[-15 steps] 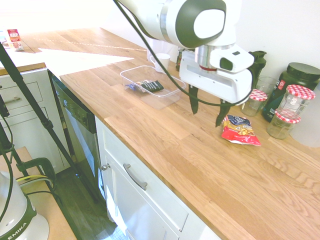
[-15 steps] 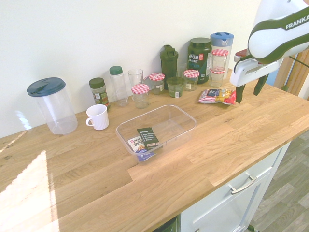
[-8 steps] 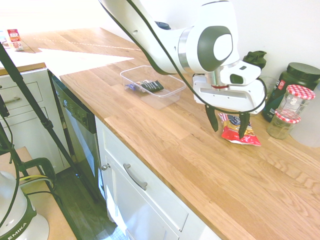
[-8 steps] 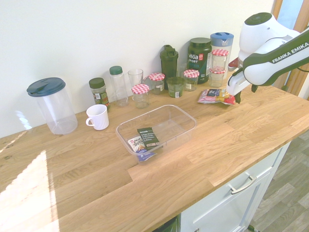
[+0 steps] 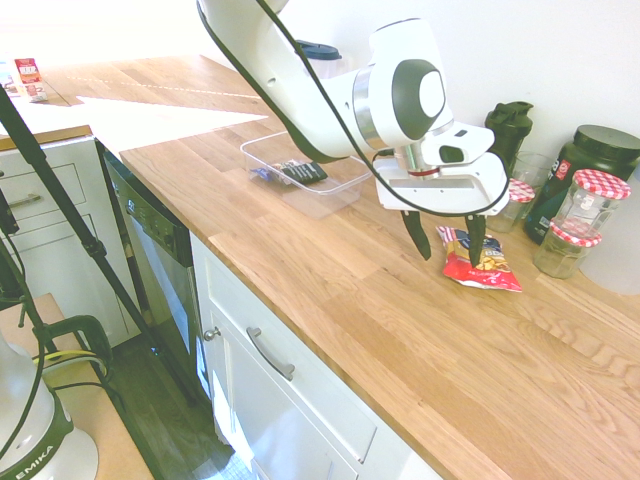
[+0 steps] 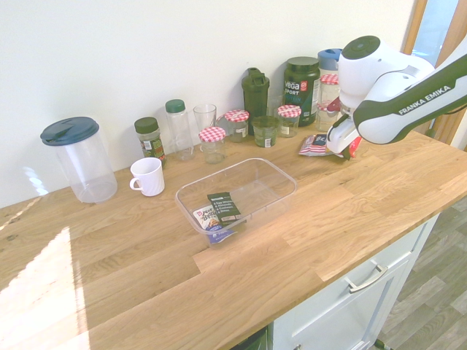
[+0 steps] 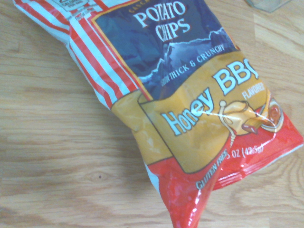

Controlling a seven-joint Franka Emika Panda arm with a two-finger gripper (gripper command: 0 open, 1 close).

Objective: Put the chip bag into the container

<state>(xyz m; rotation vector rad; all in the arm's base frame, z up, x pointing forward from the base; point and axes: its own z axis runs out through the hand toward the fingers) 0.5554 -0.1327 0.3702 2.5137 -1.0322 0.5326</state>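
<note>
- Chip bag point(image 5: 483, 262) lay flat on the wooden countertop point(image 5: 330, 280), just in front of the jars with red-checked lids point(image 5: 588, 215), well apart from the container point(image 5: 302, 172).
- Its long axis ran diagonally across the counter, with the red sealed end nearer the front; in the wrist view the bag point(image 7: 190, 104) showed "Potato Chips" and "Honey BBQ" print.
- Gripper point(image 5: 444, 240) hung close over the bag, pitched steeply downward, its two dark fingers point(image 5: 416, 234) spread apart and holding nothing.
- From the second exterior view the arm's forearm covered most of the bag point(image 6: 315, 145) and the fingers.
- Container point(image 6: 237, 195) held two small dark wrappers point(image 6: 217, 210).
</note>
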